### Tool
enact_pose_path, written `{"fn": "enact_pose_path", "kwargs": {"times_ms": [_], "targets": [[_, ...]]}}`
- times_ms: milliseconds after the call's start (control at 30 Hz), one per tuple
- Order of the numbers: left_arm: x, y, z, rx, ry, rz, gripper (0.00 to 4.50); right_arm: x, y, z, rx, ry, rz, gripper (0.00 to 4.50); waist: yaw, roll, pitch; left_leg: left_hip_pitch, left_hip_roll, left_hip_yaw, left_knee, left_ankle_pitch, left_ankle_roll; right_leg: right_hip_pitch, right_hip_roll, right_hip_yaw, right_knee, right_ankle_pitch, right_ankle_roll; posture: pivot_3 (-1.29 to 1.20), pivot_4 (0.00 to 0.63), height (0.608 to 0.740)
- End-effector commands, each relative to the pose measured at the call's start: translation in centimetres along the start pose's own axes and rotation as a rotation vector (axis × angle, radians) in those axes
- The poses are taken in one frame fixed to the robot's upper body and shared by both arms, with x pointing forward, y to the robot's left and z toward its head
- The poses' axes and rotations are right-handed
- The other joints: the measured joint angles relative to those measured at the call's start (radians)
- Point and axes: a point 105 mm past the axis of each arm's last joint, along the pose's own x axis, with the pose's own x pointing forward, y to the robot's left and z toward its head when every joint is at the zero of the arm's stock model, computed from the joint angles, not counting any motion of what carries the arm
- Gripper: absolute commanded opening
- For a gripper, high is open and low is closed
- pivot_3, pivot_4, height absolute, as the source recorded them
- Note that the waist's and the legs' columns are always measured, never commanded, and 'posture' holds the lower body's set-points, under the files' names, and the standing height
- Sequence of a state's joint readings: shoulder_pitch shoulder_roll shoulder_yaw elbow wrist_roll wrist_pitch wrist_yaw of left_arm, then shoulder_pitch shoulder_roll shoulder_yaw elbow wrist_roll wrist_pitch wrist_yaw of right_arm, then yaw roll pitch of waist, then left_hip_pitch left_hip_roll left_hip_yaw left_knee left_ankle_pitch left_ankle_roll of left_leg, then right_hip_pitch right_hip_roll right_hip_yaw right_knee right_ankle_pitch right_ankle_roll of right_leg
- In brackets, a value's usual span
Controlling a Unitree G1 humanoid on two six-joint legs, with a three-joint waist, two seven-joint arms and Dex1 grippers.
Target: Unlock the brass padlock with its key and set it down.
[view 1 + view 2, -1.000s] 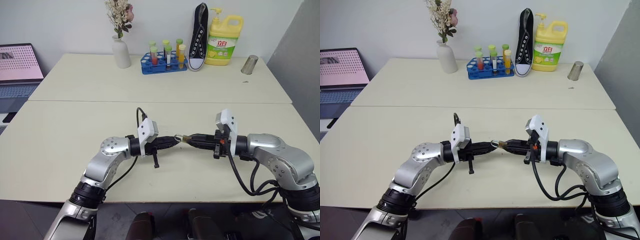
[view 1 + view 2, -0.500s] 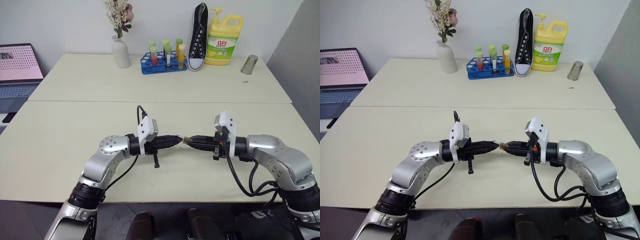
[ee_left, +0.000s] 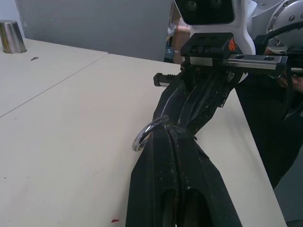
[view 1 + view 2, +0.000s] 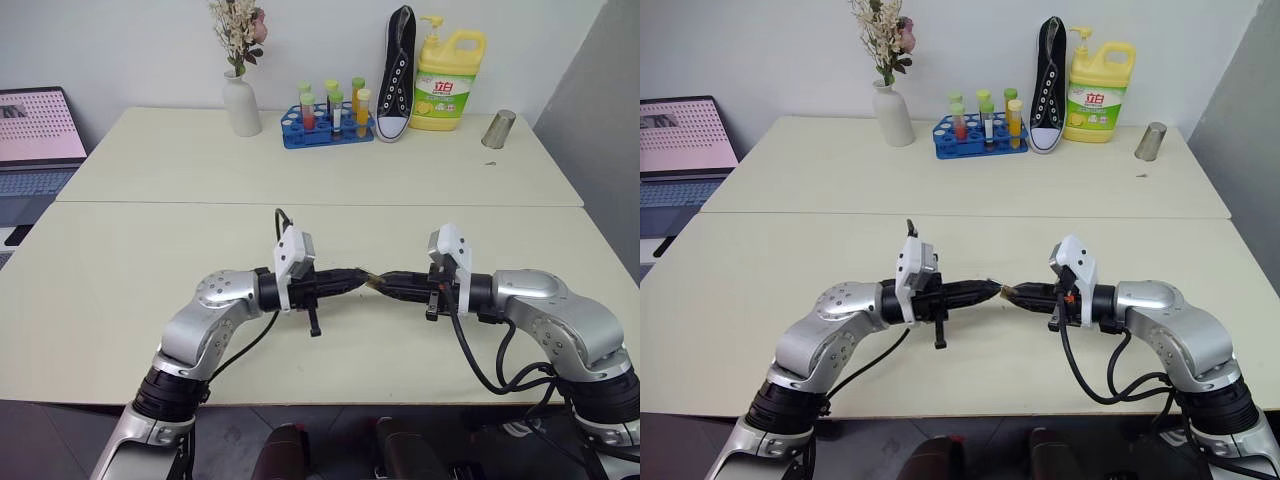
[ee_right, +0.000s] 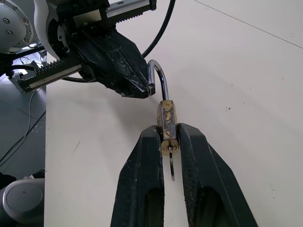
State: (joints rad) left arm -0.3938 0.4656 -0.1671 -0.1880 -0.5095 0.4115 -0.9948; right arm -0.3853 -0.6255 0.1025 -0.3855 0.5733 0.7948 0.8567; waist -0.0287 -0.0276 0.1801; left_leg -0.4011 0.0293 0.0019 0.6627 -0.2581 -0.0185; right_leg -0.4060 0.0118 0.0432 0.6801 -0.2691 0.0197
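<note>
Pale cream tabletops [image 4: 120, 300] fill the workspace, with a vase, a blue rack of tubes, a shoe, a yellow detergent bottle and a metal cup lined up at the far edge. Both arms meet above the near table, tips almost touching.

The right gripper [image 5: 169, 137] is pinched on the brass padlock [image 5: 167, 124], gripping the lower part of its body; the shackle [image 5: 158, 78] stands out toward the other arm. Its key [image 5: 170, 163] sits in the keyhole and hangs between the right fingers. The left gripper [image 3: 166, 137] is pressed fully together, with a silver loop [image 3: 146, 135], judged to be the shackle, at its tip. Whether the shackle is freed cannot be told.

Risks noted:
- The hold on the padlock is narrow; a pull from the left arm could twist it out and drop it onto the table
- The key is crowded between the right fingers, leaving little room to reach and turn it
- Opposed pulling could bend the thin shackle or dislodge the key
</note>
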Motion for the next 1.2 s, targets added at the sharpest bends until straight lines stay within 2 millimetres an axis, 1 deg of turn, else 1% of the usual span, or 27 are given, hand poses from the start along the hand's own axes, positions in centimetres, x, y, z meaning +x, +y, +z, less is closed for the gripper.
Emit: {"fn": "enact_pose_path", "kwargs": {"times_ms": [33, 267, 433, 467, 567, 667, 700, 733, 833, 967, 1067, 1133, 1200], "targets": [[0.0, -0.3, 1.4, 0.027, -0.047, -0.011, 0.0, -0.1, 0.3, 0.5, -0.027, -0.015, 0.019, 0.14, 0.0, 0.0, 0.0, 0.0, 0.0, 0.0, 0.0, 0.0, 0.0, 0.0, 0.0, 0.0, 0.0, 0.0, 0.0, 0.0, 0.15, 0.74], [0.0, -0.3, 1.3, 0.018, -0.047, -0.006, 0.0, -0.1, 0.3, 0.4, -0.027, -0.012, 0.02, 0.14, 0.0, 0.0, 0.0, 0.0, 0.0, 0.0, 0.0, 0.0, 0.0, 0.0, 0.0, 0.0, 0.0, 0.0, 0.0, 0.0, 0.15, 0.74], [-0.8, -0.1, 0.8, 0.081, 0.006, 0.008, 0.0, -0.1, 0.4, 0.2, -0.023, -0.003, 0.024, 0.14, 0.0, 0.0, 0.0, 0.0, 0.0, 0.0, 0.0, 0.0, 0.0, 0.0, 0.0, 0.0, 0.0, 0.0, 0.0, 0.0, 0.15, 0.74], [-1.2, -0.1, 0.5, 0.118, 0.031, 0.005, 0.0, -0.1, 0.4, 0.2, -0.013, -0.003, 0.025, 0.14, 0.0, 0.0, 0.0, 0.0, 0.0, 0.0, 0.0, 0.0, 0.0, 0.0, 0.0, 0.0, 0.0, 0.0, 0.0, 0.0, 0.15, 0.74], [-3.2, -0.1, -1.6, 0.369, 0.185, -0.019, 0.0, -0.1, -0.1, -0.2, 0.073, 0.014, 0.028, 0.14, -0.004, 0.0, 0.0, 0.001, 0.001, 0.0, -0.001, 0.0, 0.0, 0.0, 0.0, 0.001, 0.0, 0.0, 0.0, 0.0, 0.15, 0.74], [-4.3, 0.1, -2.7, 0.495, 0.243, -0.032, 0.0, 0.1, -0.2, -0.8, 0.104, 0.046, 0.043, 0.14, 0.0, 0.001, 0.0, 0.001, 0.0, 0.001, -0.001, 0.0, 0.0, 0.0, 0.0, 0.001, 0.0, 0.0, -0.001, 0.0, 0.15, 0.74], [-4.7, 0.1, -3.1, 0.535, 0.262, -0.046, 0.36, 0.2, -0.1, -1.1, 0.111, 0.068, 0.059, 0.14, 0.003, 0.0, 0.0, 0.001, 0.0, 0.001, -0.001, 0.0, 0.0, 0.0, 0.0, 0.001, 0.0, 0.0, -0.001, 0.0, 0.15, 0.74], [-5.1, 0.0, -3.5, 0.563, 0.275, -0.056, 0.52, 0.4, 0.0, -1.4, 0.117, 0.089, 0.079, 0.14, 0.002, 0.0, 0.0, 0.0, 0.0, 0.001, 0.0, 0.0, 0.0, 0.0, -0.001, 0.0, -0.001, 0.0, -0.001, 0.0, 0.15, 0.74], [-5.7, -0.5, -4.3, 0.578, 0.288, -0.079, 1.43, 1.2, 0.2, -2.0, 0.129, 0.137, 0.13, 0.14, 0.001, 0.001, 0.001, 0.0, 0.0, 0.001, -0.001, 0.0, 0.0, 0.0, -0.001, 0.001, -0.001, 0.0, -0.001, 0.0, 0.15, 0.74], [-6.2, -0.9, -5.1, 0.596, 0.305, -0.082, 2.73, 2.2, 0.2, -2.9, 0.132, 0.201, 0.188, 0.14, 0.0, 0.001, 0.001, 0.0, 0.001, 0.001, -0.001, 0.0, 0.0, -0.001, -0.004, 0.0, -0.001, 0.0, -0.001, 0.0, 0.15, 0.74], [-6.4, -0.9, -5.2, 0.6, 0.306, -0.067, 3.78, 2.5, 0.0, -3.3, 0.131, 0.226, 0.203, 0.14, 0.0, 0.001, 0.001, 0.0, 0.001, 0.001, -0.001, 0.0, 0.0, -0.001, -0.004, 0.0, 0.0, 0.0, -0.001, 0.0, 0.15, 0.74], [-6.6, -0.8, -5.4, 0.61, 0.305, -0.042, 4.44, 3.2, -0.3, -3.8, 0.132, 0.263, 0.216, 0.14, 0.0, 0.001, 0.001, 0.0, 0.001, 0.001, -0.001, 0.0, 0.0, -0.001, -0.004, 0.0, 0.0, 0.0, -0.001, 0.0, 0.15, 0.74], [-6.7, -0.8, -5.4, 0.621, 0.306, -0.027, 4.5, 3.6, -0.6, -4.2, 0.132, 0.292, 0.219, 0.14, -0.001, 0.001, 0.001, 0.0, 0.001, 0.001, 0.0, 0.0, 0.0, -0.001, -0.004, 0.0, 0.0, 0.0, -0.001, 0.0, 0.15, 0.74]]}}
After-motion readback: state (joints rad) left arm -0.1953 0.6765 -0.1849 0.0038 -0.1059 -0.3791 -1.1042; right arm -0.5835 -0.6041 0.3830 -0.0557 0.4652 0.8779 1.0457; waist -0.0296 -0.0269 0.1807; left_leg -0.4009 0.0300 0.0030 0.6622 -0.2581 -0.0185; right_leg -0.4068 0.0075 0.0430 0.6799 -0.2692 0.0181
